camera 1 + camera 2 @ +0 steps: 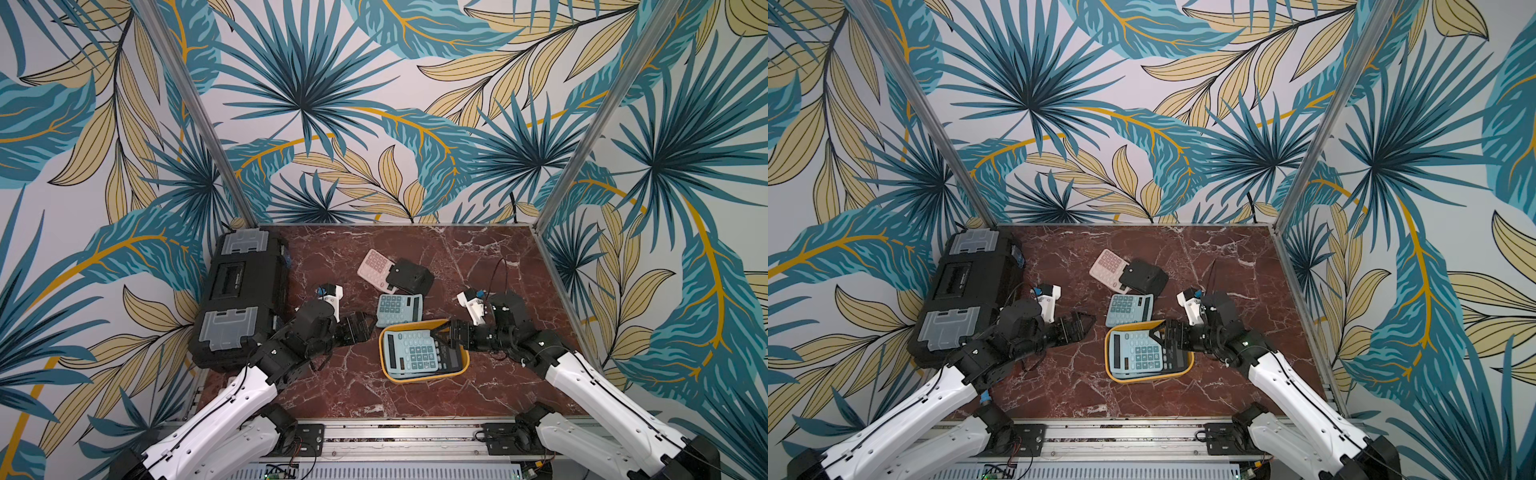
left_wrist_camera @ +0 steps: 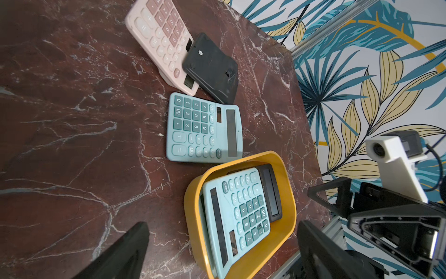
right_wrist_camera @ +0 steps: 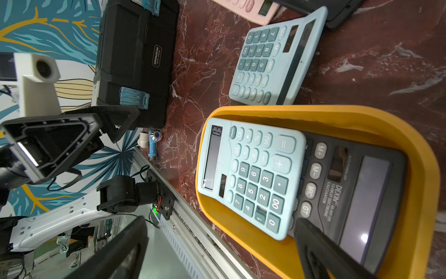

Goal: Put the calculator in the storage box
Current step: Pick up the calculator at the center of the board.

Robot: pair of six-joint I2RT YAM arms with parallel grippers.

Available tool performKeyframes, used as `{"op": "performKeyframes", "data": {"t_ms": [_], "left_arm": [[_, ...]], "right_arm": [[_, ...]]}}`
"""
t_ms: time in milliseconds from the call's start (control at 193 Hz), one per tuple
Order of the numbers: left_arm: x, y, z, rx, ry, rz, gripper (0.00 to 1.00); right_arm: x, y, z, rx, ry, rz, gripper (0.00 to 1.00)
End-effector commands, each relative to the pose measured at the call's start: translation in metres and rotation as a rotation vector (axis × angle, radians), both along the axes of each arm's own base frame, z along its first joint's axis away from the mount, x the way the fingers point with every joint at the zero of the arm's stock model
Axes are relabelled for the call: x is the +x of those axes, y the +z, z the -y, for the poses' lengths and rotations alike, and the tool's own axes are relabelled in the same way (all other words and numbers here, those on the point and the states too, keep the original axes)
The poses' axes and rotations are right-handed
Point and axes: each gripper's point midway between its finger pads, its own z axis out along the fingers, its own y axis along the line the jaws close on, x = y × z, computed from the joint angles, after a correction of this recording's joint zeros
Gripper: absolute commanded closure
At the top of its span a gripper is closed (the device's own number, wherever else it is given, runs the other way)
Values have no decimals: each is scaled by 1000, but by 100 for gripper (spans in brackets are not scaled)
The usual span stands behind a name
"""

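Observation:
The storage box (image 1: 424,376), a shallow yellow tray, sits at mid-table. In it a light-blue calculator (image 1: 411,351) lies face up, overlapping a black calculator (image 3: 357,198) beneath it. My right gripper (image 1: 436,334) hangs open at the tray's right end, holding nothing. In the right wrist view one of its fingers (image 3: 313,244) is over the black calculator. My left gripper (image 1: 365,326) is open and empty, left of the tray and apart from it. The left wrist view shows the tray (image 2: 193,212) and the calculator (image 2: 241,212) between its spread fingers.
A second light-blue calculator (image 1: 399,309) lies just behind the tray. Further back a pink calculator (image 1: 374,264) is partly covered by a face-down black one (image 1: 411,276). A large black toolbox (image 1: 241,291) fills the left side. Patterned walls enclose the marble table.

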Motion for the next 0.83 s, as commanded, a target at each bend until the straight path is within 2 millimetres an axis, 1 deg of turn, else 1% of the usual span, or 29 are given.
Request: {"op": "performKeyframes", "data": {"t_ms": [0,176,217,290,393,492,616,636,642,704,823], "left_arm": [[-1,-15,-9,20,42,-14,0],[10,-17,-20,73,94,14,0],[14,-18,-23,90,108,15,0],[23,-24,-33,134,148,-4,0],[37,-34,-38,151,155,-48,0],[52,-43,-35,171,143,-67,0],[75,-45,-28,219,108,-61,0],[78,-48,-27,229,100,-68,0],[81,-46,-26,227,100,-63,0],[95,-46,-21,231,69,-61,0],[123,-50,-12,198,15,-90,0]], "right_arm": [[-9,-10,13,-37,-52,-19,0],[1,-10,34,-106,-174,22,1],[2,-11,36,-113,-190,21,1],[4,-11,38,-115,-206,18,1],[5,-11,38,-102,-233,-7,0],[5,-11,38,-101,-230,-4,1],[6,-14,40,-120,-231,4,0],[6,-15,40,-123,-228,5,0],[6,-15,40,-123,-227,6,0],[4,-18,39,-125,-211,-2,1],[0,-21,32,-109,-171,-31,0]]}}
